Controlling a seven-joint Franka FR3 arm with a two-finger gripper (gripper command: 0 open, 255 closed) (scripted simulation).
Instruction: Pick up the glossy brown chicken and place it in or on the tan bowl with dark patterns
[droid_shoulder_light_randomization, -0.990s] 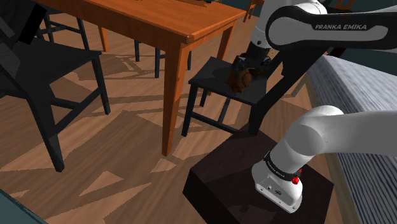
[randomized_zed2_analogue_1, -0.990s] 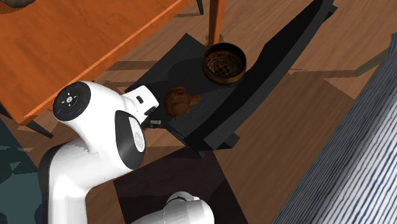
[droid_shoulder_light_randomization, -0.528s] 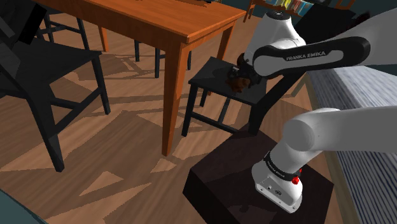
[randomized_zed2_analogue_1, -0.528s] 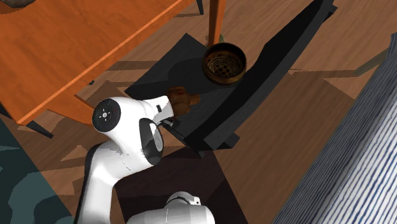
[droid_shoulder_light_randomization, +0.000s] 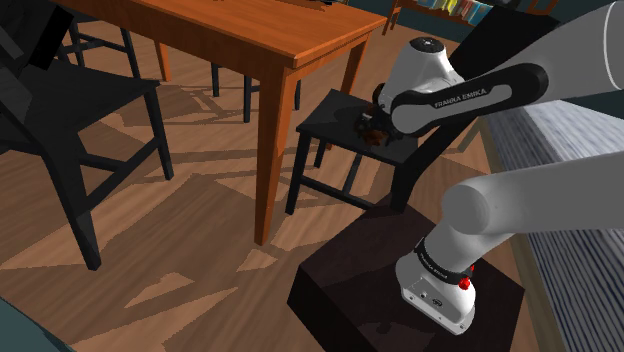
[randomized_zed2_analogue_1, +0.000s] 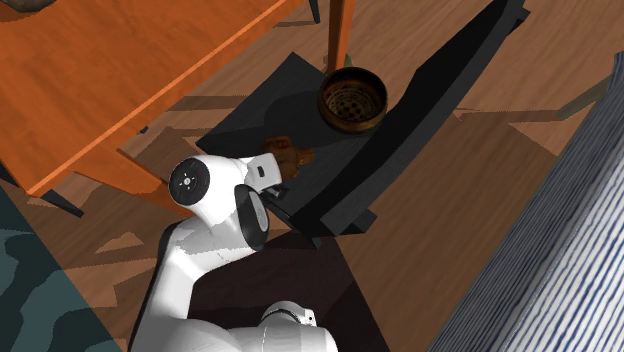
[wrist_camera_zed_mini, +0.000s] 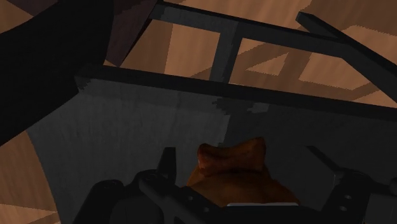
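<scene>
The glossy brown chicken (randomized_zed2_analogue_1: 292, 155) lies on the black chair seat (randomized_zed2_analogue_1: 262, 98), half hidden by my wrist. In the shoulder view only a bit of the chicken (droid_shoulder_light_randomization: 371, 131) peeks out under the hand. The tan bowl with dark patterns (randomized_zed2_analogue_1: 352, 98) stands upright on the same seat, a short way beyond the chicken, close to the chair back. My gripper (wrist_camera_zed_mini: 251, 164) is low over the seat and open, its black fingers (wrist_camera_zed_mini: 167, 161) standing on either side of the chicken (wrist_camera_zed_mini: 229, 173) without clearly touching it.
An orange wooden table (droid_shoulder_light_randomization: 250, 30) stands beside the chair, its leg (droid_shoulder_light_randomization: 270, 150) near the seat's edge. The black chair back (randomized_zed2_analogue_1: 440, 75) rises right behind the bowl. Another black chair (droid_shoulder_light_randomization: 80, 110) is at the shoulder view's left, striped fabric (randomized_zed2_analogue_1: 560, 230) at the second exterior view's right.
The arm has folded down and in toward the chair, bringing the hand lower over the chicken. The chicken and bowl have not moved.
</scene>
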